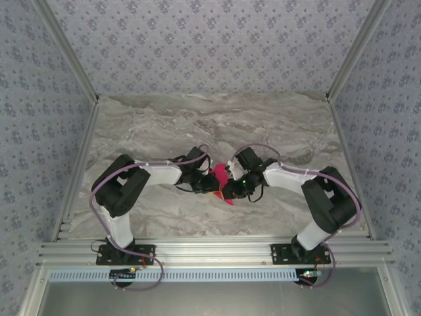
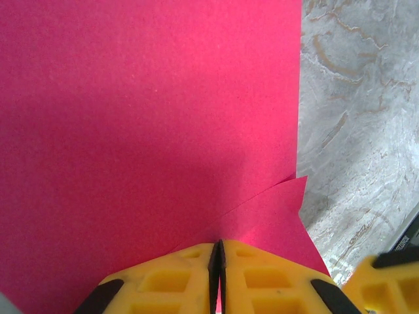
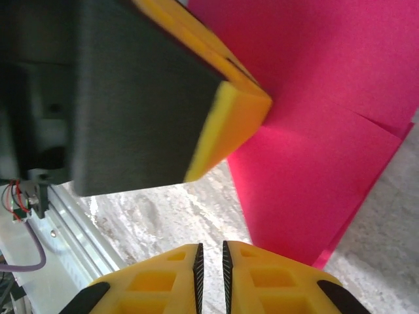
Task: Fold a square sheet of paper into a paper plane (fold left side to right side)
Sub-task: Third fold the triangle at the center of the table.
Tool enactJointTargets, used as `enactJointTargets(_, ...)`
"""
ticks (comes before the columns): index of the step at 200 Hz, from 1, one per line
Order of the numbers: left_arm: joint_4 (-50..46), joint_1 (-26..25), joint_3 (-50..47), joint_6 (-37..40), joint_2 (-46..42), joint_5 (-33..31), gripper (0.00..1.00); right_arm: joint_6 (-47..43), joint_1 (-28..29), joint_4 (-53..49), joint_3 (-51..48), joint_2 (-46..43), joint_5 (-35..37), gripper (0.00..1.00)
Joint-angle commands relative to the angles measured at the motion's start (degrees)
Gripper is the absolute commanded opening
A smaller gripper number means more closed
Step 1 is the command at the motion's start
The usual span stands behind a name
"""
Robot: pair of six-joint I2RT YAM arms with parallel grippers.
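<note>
Pink sheet of paper [image 1: 219, 176], partly folded, was at the centre of the marble table [image 1: 276, 125], between the two arms. Left gripper [image 2: 218, 261] was pinched closed on an edge of the sheet, jaws almost touching. Right gripper [image 3: 209, 265] sat just beside the sheet, jaws drawn to a thin slit, nothing seen between them. One folded layer overlapped another.

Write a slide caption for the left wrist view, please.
Left gripper, fingers shut, pinches the magenta paper; the marble table lies at right.
</note>
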Motion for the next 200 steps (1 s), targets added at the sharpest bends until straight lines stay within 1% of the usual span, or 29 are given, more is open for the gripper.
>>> enactJointTargets(1,-5.1,-0.6,-0.9,0.8,3.4,-6.0,0.12,0.4,0.3,-2.0,1.3,1.7,1.3,0.19)
enactJointTargets(57,-5.7,-0.5,-0.5,1.3,3.7,-6.1,0.12,-0.8,0.4,-5.0,0.8,2.9,4.5,0.19)
enactJointTargets(106,-6.2,-0.5,-0.1,1.5,3.8,-6.2,0.12,-1.5,0.7,-6.4,0.8,3.9,5.0,0.19)
enactJointTargets(157,-6.7,-0.4,0.3,1.8,4.0,-6.4,0.12,-2.0,0.8,-9.0,0.7,4.2,7.9,0.19)
enactJointTargets(175,-7.0,-0.5,0.5,1.9,4.1,-6.5,0.12,-2.5,0.8,-10.7,0.7,3.9,9.5,0.16)
enactJointTargets(200,-7.3,-0.5,0.7,2.0,4.0,-6.6,0.12,-2.2,0.8,-11.5,1.0,1.0,10.2,0.13)
